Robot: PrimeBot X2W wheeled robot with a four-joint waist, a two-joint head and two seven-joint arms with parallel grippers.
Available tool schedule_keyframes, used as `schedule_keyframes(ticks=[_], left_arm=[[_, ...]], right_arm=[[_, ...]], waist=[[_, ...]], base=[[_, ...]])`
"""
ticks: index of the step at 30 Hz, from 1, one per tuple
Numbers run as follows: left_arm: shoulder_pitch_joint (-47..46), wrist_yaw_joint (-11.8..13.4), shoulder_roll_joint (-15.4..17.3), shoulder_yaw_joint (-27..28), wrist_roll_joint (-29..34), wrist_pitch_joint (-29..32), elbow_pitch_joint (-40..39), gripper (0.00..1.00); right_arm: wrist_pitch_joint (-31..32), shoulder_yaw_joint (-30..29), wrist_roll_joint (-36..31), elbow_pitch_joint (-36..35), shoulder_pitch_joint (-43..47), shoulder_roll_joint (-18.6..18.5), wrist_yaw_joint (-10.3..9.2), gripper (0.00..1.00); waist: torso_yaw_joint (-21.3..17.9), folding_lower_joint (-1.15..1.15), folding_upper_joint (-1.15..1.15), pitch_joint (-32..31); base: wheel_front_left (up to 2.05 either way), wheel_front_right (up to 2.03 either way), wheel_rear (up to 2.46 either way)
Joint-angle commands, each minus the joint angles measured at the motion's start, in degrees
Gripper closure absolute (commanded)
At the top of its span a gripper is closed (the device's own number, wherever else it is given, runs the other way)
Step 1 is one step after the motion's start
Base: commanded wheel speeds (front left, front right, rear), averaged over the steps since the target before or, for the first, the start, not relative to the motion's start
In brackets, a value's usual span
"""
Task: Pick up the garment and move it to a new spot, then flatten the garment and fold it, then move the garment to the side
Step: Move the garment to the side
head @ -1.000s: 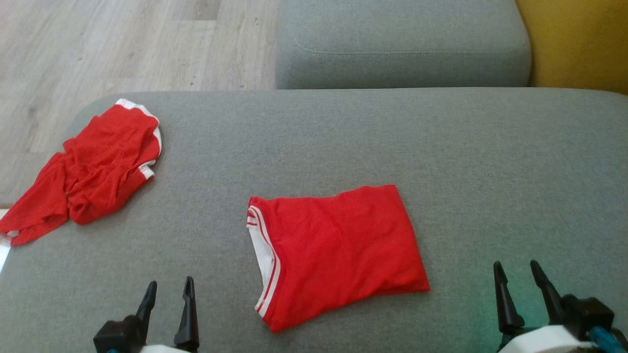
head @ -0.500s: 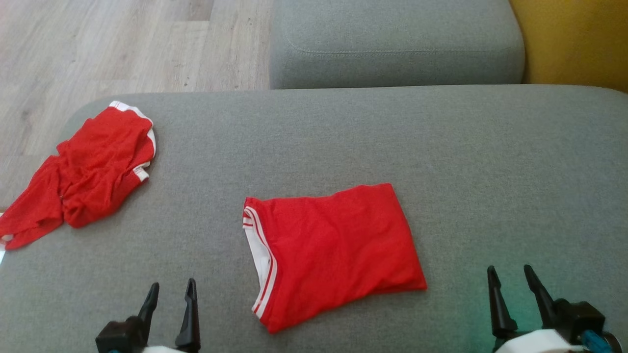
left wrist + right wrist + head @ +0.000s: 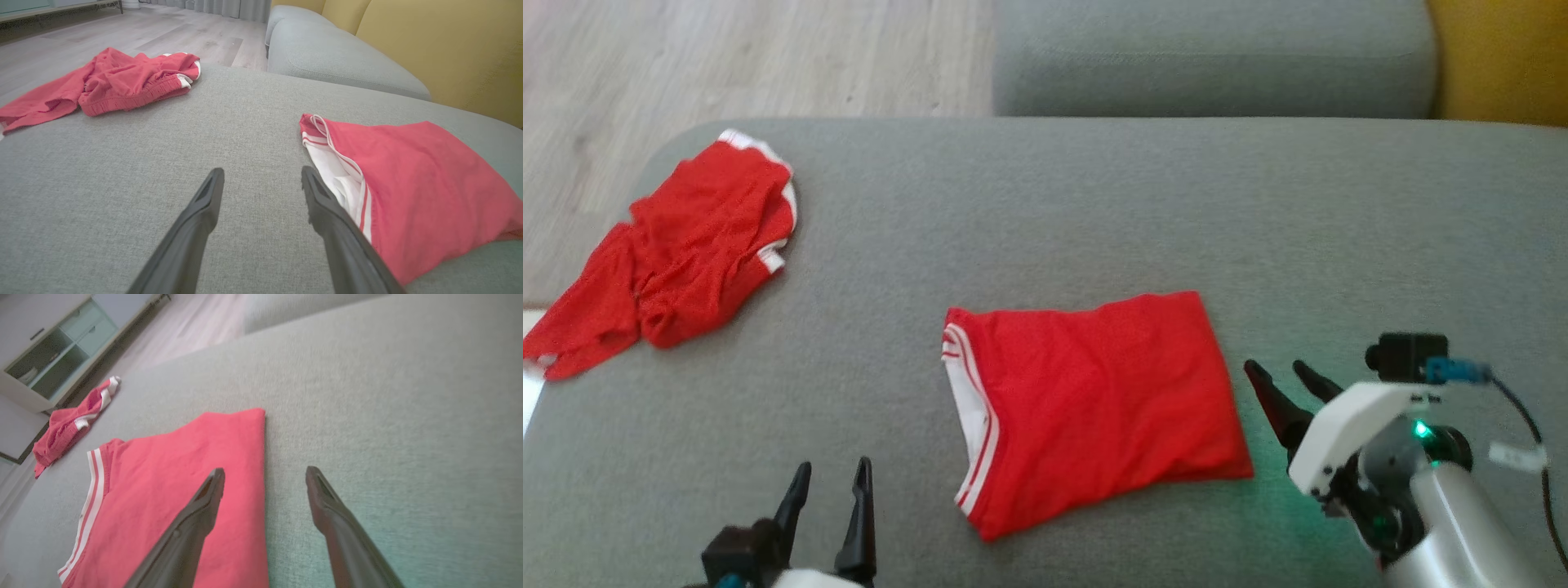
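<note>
A folded red garment (image 3: 1094,400) with white-and-red striped trim lies flat in the middle of the grey cushion (image 3: 1094,212). It also appears in the left wrist view (image 3: 416,179) and the right wrist view (image 3: 184,486). My right gripper (image 3: 1281,372) hangs open just off the garment's right edge, fingers pointing up-left; its wrist view (image 3: 263,477) has the fold edge between the fingers. My left gripper (image 3: 829,474) stands open at the lower left, a little left of the striped trim, holding nothing (image 3: 261,175).
A second red garment (image 3: 678,245) lies crumpled at the cushion's far left corner, partly over the edge. Wooden floor (image 3: 727,57) lies beyond on the left. Another grey cushion (image 3: 1209,57) and a yellow backrest (image 3: 1503,57) stand behind. A cabinet (image 3: 53,351) stands across the floor.
My right arm has moved forward and left, bringing its gripper up to the folded garment's right edge. The head camera has shifted. The left gripper and both garments have stayed put.
</note>
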Motion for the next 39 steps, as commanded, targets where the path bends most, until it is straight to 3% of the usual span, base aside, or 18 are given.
schedule_keyframes(ticks=[1,5,12,13,14,19,25,31,35,39], left_arm=[[-3.85,0.37,-0.25,1.07,-0.64,-0.70,-1.72,0.00],[-5.35,0.50,-0.25,-0.08,-1.27,-0.70,-1.42,0.00],[-6.85,0.84,-0.25,-1.78,-1.86,-0.70,-1.23,0.00],[-7.06,0.93,-0.25,-1.94,-1.93,-0.70,-1.24,0.00],[-7.26,1.03,-0.25,-2.05,-2.02,-0.70,-1.29,0.00],[-7.82,1.64,-0.26,-1.58,-2.22,-0.70,-2.17,0.00],[-7.72,1.46,-0.26,-0.14,-1.24,-0.70,-3.97,0.00],[-10.61,0.06,-0.26,-0.57,0.76,-0.70,-5.30,0.00],[-12.83,-0.93,-0.25,-1.46,2.23,-0.70,-6.18,0.00],[-14.24,-1.65,-0.23,-2.42,3.50,-0.70,-7.31,0.00]], right_arm=[[4.81,0.22,2.22,0.67,-4.66,0.29,0.43,0.00],[11.54,-1.60,3.17,6.01,-9.05,1.63,0.43,0.00],[15.70,-2.66,3.07,12.74,-13.78,2.90,0.43,0.00],[16.16,-2.46,2.79,13.50,-14.42,2.92,0.43,0.20],[16.29,-2.49,2.56,14.11,-15.04,2.89,0.43,1.00],[14.12,-5.33,1.28,16.51,-19.06,2.06,0.43,1.00],[10.36,-7.38,-1.59,18.20,-24.55,0.55,0.43,1.00],[5.64,-10.24,-4.22,19.30,-28.79,-4.04,0.43,1.00],[1.58,-13.64,-6.86,20.78,-33.11,-8.00,0.43,1.00],[-4.40,-21.62,-13.64,25.33,-39.21,-13.99,0.43,1.00]], waist=[[1.59,0.00,0.00,1.30],[3.66,0.00,0.00,2.55],[6.24,0.00,0.00,4.03],[6.47,0.00,0.00,4.30],[6.59,0.00,0.00,4.57],[4.55,0.00,0.00,5.94],[-4.41,0.00,0.00,7.72],[-11.39,0.00,0.00,11.72],[-12.72,0.00,0.00,15.35],[-11.16,0.00,0.00,18.70]], base=[[0.00,0.00,0.00],[0.00,0.00,0.00],[0.00,0.00,0.00],[0.00,0.00,0.00],[0.00,0.00,0.00],[0.00,0.00,0.00],[0.00,0.00,0.00],[0.00,0.00,0.00],[0.00,0.00,0.00],[0.00,0.00,0.00]])
